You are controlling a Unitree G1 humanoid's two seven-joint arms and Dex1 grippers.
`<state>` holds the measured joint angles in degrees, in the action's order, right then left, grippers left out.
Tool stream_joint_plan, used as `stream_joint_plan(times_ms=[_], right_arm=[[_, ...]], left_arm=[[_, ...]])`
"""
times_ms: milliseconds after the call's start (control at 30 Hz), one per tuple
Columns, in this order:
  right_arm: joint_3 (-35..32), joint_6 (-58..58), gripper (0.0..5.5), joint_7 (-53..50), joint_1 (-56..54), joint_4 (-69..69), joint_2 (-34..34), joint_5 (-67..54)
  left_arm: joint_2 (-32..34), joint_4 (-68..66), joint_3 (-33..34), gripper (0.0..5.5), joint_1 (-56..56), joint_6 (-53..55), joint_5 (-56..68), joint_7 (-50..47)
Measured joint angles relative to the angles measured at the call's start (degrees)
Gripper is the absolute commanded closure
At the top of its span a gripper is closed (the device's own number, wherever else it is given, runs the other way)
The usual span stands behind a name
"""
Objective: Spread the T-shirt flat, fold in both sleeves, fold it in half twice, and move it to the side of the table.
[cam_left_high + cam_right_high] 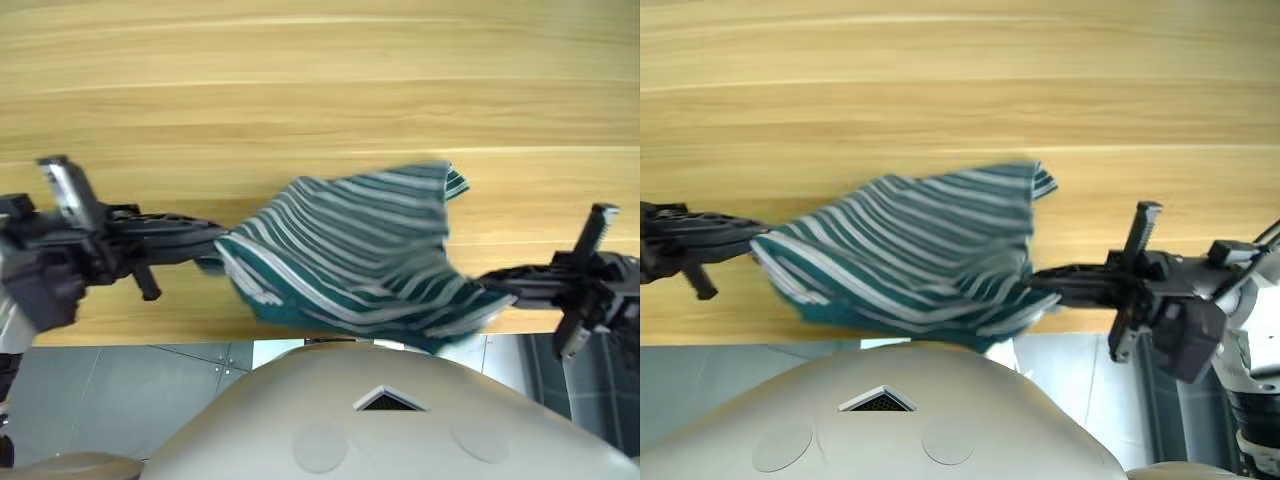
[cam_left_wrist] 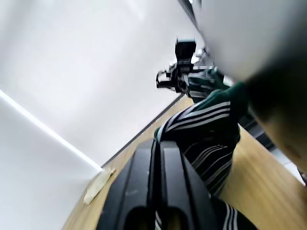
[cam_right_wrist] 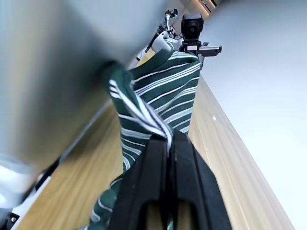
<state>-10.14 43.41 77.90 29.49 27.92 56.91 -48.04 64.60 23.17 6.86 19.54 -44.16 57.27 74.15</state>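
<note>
**Head views.** The T-shirt (image 1: pixel 350 255), dark green with pale stripes, hangs crumpled and stretched between the two grippers along the near edge of the wooden table (image 1: pixel 300 80). Its lowest folds pass beyond that edge. The left gripper (image 1: pixel 222 240) pinches the cloth's left end. The right gripper (image 1: pixel 483 287) pinches its right end, just over the near edge. One loose corner of the shirt points toward the far edge. Whether the cloth touches the tabletop cannot be told.

**Left wrist view.** The left gripper's black fingers (image 2: pixel 139 179) are pressed together, with striped cloth bunched at their tips. From there the shirt runs over the wood to the right gripper farther off.

**Right wrist view.** The right gripper's fingers (image 3: pixel 192 179) are likewise pressed together on a narrow fold of striped cloth. The shirt widens away from them along the table's near edge and reaches the left gripper at its other end.
</note>
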Motion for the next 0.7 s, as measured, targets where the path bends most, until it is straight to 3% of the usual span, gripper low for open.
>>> stream_joint_plan(times_ms=[67, 133, 300, 433, 567, 633, 700], right_arm=[[-5.28, -0.81, 5.50, 7.81, 2.47, 2.42, -0.87, -10.83], [-9.89, -3.65, 5.50, 12.30, 2.99, 2.78, -2.29, -18.26], [-14.89, -10.66, 5.50, 13.87, 0.03, -0.35, -2.61, -22.93], [-5.00, -14.50, 5.50, 8.36, -17.43, -16.24, -2.63, 1.61], [8.86, -16.46, 5.50, 1.99, -42.36, -39.64, -5.51, 28.57], [14.87, -19.53, 5.50, -5.31, -57.01, -51.69, -9.33, 38.83], [18.41, -22.79, 5.50, -19.39, -71.36, -61.74, -13.77, 45.47]], left_arm=[[-2.08, 3.91, 9.11, 5.46, 3.42, 5.20, 11.66, 9.94], [-4.35, 3.40, 13.01, 5.46, 2.84, 10.21, 15.02, 12.68], [-8.32, -3.85, 12.52, 5.46, -6.28, 17.67, 7.90, 11.30], [-12.91, -16.53, 1.65, 5.46, -19.25, 17.18, -16.25, 8.93], [-18.96, -42.99, -11.71, 5.46, -43.77, 15.56, -42.07, 1.56], [-21.70, -55.24, -19.15, 5.46, -55.06, 17.68, -53.51, -3.96], [-25.04, -64.50, -23.13, 5.46, -66.13, 20.60, -60.55, -15.42]])
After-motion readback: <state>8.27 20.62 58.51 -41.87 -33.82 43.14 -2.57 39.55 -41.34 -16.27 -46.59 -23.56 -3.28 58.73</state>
